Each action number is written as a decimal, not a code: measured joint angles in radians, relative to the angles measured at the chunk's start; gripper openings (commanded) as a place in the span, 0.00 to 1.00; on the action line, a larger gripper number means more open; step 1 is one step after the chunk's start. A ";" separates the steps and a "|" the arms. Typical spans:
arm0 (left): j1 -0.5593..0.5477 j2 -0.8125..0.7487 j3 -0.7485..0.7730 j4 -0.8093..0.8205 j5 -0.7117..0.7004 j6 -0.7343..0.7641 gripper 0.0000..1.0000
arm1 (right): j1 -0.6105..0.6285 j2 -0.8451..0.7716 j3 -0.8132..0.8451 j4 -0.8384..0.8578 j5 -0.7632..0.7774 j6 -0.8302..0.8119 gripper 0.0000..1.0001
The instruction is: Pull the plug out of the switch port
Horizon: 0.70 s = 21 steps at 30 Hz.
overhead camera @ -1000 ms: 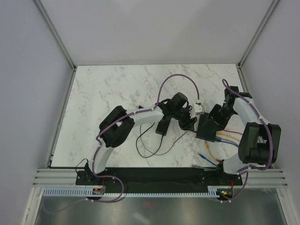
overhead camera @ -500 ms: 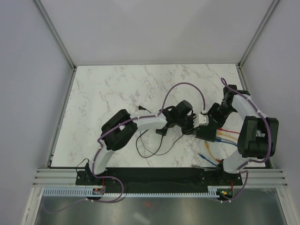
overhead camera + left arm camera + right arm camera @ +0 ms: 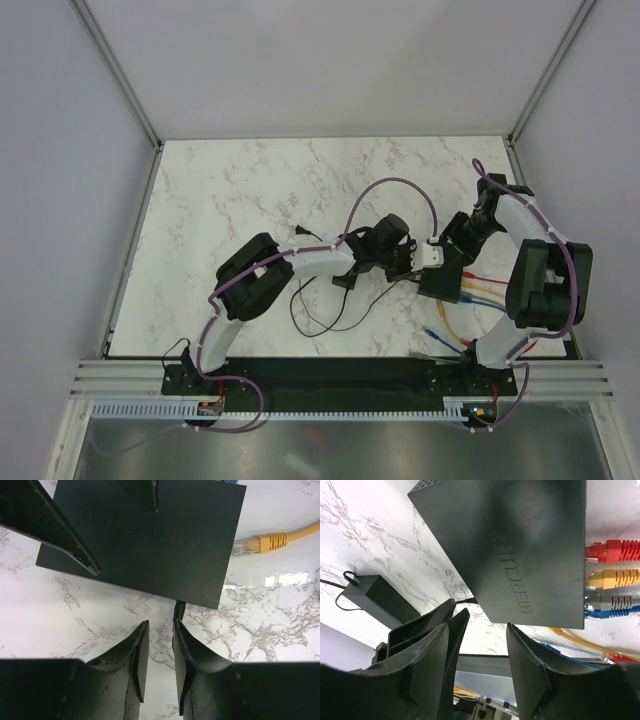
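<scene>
Four colored plugs (image 3: 615,577) sit side by side in the switch (image 3: 520,540), which lies flat on the right part of the marble table (image 3: 365,535). The right gripper (image 3: 487,619) hangs at the switch's edge, fingers spread, pinching nothing. The left gripper (image 3: 160,627) is just beside the switch, fingers nearly together with a thin gap, holding nothing.

One camera overhead, two on the wrists.
Overhead looks down on the whole bench (image 3: 230,200); both wrist views peer close at the switch (image 3: 150,535).
</scene>
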 measured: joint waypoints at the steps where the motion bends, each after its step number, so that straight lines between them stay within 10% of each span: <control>1: 0.000 0.000 0.000 0.000 -0.003 0.002 0.34 | 0.000 0.005 0.003 0.000 -0.002 0.000 0.59; 21: -0.033 0.050 0.061 -0.052 -0.040 0.000 0.35 | 0.000 0.018 0.014 0.009 -0.021 0.000 0.59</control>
